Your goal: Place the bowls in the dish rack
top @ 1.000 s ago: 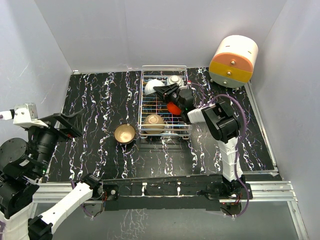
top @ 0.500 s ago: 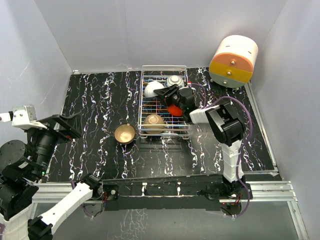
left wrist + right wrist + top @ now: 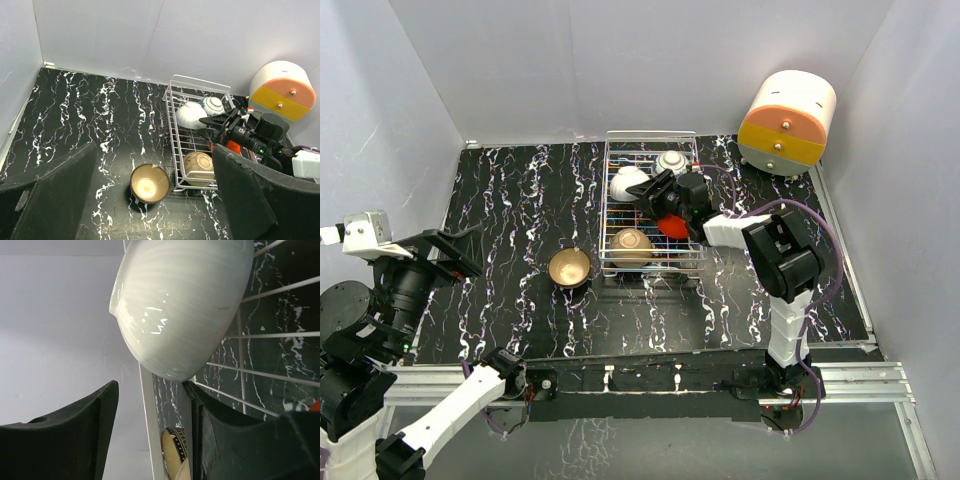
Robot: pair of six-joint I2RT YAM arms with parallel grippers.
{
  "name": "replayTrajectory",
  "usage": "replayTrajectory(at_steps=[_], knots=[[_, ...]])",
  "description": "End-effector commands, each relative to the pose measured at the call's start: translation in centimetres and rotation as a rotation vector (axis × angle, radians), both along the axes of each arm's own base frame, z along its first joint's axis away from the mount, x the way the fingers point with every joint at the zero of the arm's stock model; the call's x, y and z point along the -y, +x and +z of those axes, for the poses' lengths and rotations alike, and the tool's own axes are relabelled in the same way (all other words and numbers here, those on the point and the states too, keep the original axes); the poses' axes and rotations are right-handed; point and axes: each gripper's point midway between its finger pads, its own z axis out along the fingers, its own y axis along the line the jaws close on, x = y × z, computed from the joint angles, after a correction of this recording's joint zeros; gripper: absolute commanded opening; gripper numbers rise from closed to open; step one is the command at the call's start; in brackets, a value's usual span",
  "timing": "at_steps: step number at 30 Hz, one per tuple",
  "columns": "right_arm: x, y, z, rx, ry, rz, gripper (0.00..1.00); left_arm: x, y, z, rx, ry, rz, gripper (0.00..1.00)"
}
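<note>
Dish rack (image 3: 647, 133): holding white bowl (image 3: 625, 183), tan bowl (image 3: 631, 243), red bowl (image 3: 670, 226).
R fingers (image 3: 648, 190): spread, empty, beside white bowl; elbow swinging out vs 1 s ago, drop prob done.
L fingers (image 3: 455, 255): spread, empty.
Dark bowl (image 3: 569, 268): waiting on table (image 3: 500, 210) beside rack.

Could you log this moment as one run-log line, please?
right gripper: open, in dish rack by white bowl | left gripper: open | tan bowl, red bowl: racked | dark bowl: on table beside rack

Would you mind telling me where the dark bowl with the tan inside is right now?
In the top external view, the dark bowl stands upright on the table, outside the dish rack, just left of its near-left corner.
</note>
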Motion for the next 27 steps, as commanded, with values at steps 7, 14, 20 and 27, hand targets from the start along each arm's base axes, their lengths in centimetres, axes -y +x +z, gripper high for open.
replayTrajectory(at_steps=[7, 14, 20, 27], knots=[[2.9, -0.5, -2.1, -0.070, -0.200, -0.040, 0.58, 0.0, -0.7, 1.0, 0.033, -0.028, -0.023, 0.96], [2.6, -0.4, -2.3, -0.057, -0.310, -0.033, 0.58, -0.3, -1.3, 0.9, 0.042, -0.031, -0.021, 0.96], [1.4, 0.0, 0.2, 0.082, -0.306, -0.008, 0.58, -0.7, -1.6, 0.8, 0.040, -0.017, -0.014, 0.96], [0.1, 1.2, 4.1, 0.244, -0.339, 0.023, 0.58, -1.4, -2.1, 0.9, 0.047, -0.019, 0.006, 0.96]])
